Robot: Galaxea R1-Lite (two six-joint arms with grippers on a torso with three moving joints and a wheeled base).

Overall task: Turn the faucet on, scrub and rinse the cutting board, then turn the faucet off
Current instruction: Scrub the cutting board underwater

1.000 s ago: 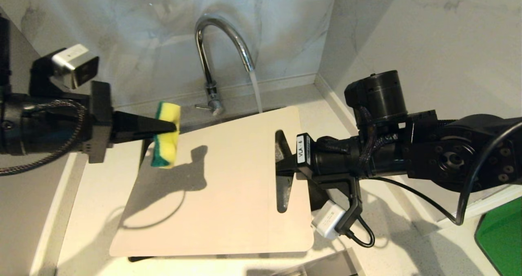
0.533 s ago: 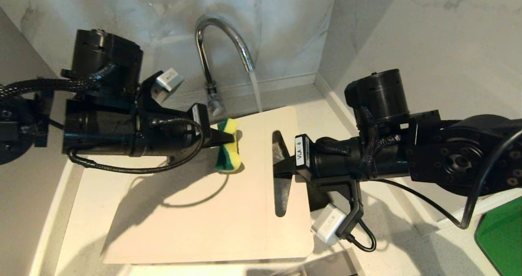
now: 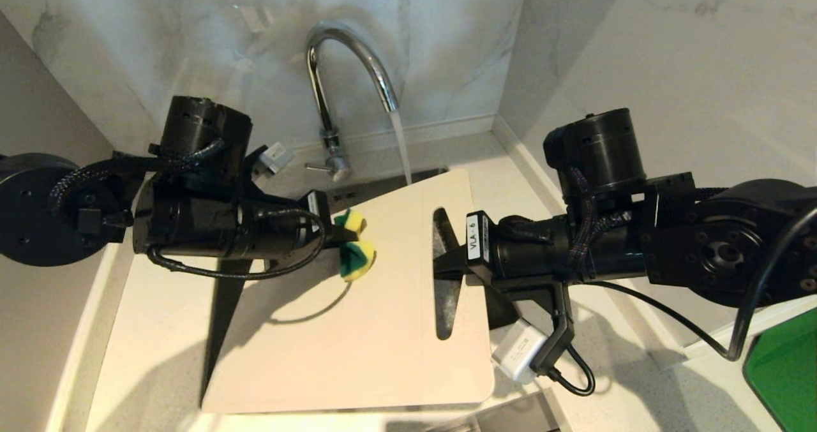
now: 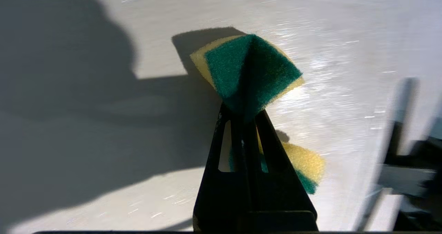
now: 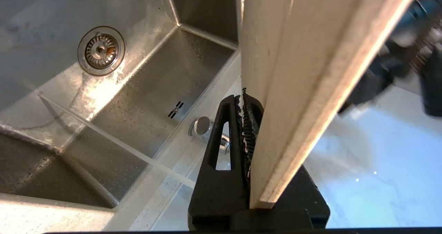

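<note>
Over sink (image 5: 145, 99) | faucet (image 3: 348, 68) running | left pincer (image 3: 348, 240) pinching sponge (image 3: 356, 260), scrubbing cutting board (image 3: 357, 330) | right pincer (image 3: 447, 266) clamping board | rinsing, shutoff remaining

L arm has swung in from the 9 o'clock edge of the head view toward centre; its wrist motor and cabling now fill the left-middle. L gripper (image 3: 348, 237), clamped on the sponge (image 3: 355, 253), went from off the cutting board's (image 3: 357, 330) 9 o'clock edge to over its upper-middle, sponge pressed on the surface and squashed/folded vs hanging flat a sec ago. Sponge now sits nearer the handle slot (image 3: 447, 279). Board itself has shifted: its 9 o'clock side looks narrower, the low corner at 7 o'clock pulled toward centre, more tabletop (image 3: 153, 330) showing there. Shadow on board moved w/ the arm.
</note>
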